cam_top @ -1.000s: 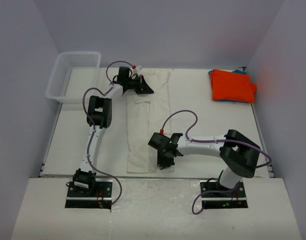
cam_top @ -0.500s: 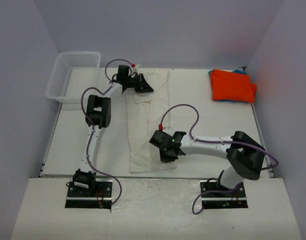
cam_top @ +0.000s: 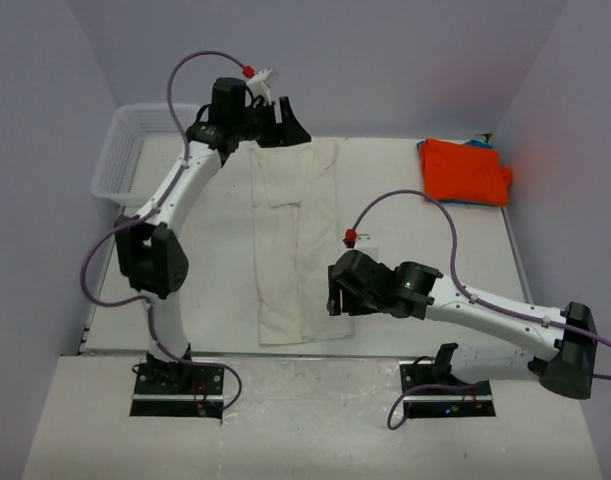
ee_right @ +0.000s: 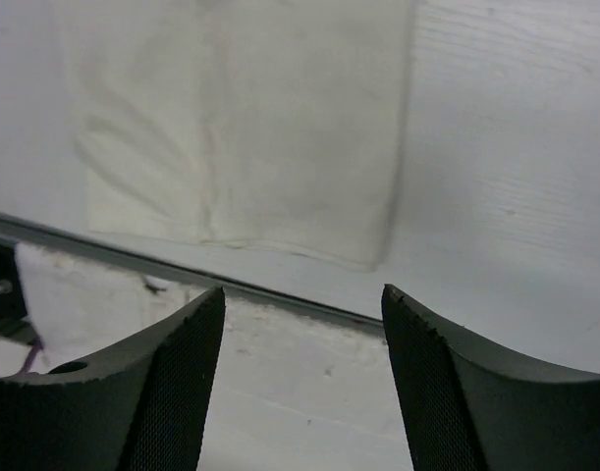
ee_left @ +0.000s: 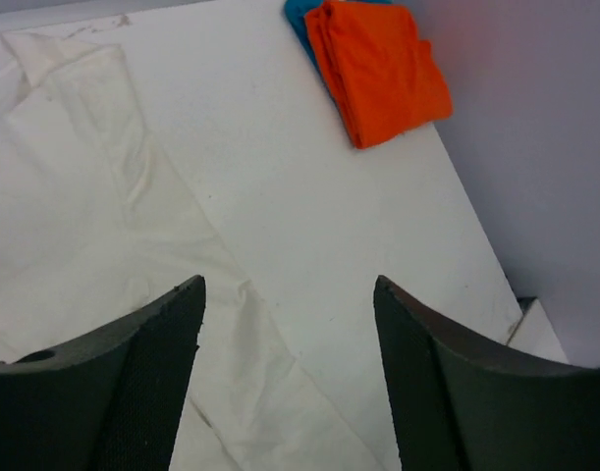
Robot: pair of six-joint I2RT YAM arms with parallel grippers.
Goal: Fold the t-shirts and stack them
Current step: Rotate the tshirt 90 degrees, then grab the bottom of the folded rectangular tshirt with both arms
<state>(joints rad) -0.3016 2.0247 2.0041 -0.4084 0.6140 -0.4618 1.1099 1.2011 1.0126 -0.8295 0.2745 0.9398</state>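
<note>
A cream t-shirt (cam_top: 297,240) lies on the table as a long strip folded lengthwise, running from the back to the front edge. My left gripper (cam_top: 288,128) hangs above its far end, open and holding nothing (ee_left: 290,285), with the cream cloth (ee_left: 74,216) spread below it. My right gripper (cam_top: 337,298) is open just beside the strip's near right edge, also holding nothing (ee_right: 304,291); the shirt's hem (ee_right: 241,128) lies beyond its fingers. A folded orange t-shirt (cam_top: 463,170) rests on a blue one, seen only as an edge (ee_left: 300,15), at the back right.
A white mesh basket (cam_top: 145,150) stands at the back left corner. The table's front edge with a metal strip (ee_right: 280,294) runs just under the right gripper. Purple walls close in the left, back and right sides.
Both grippers opened and let go of the cream t-shirt. The left arm rose and swung toward the back wall. The right gripper drew a little to the right, off the cloth.
</note>
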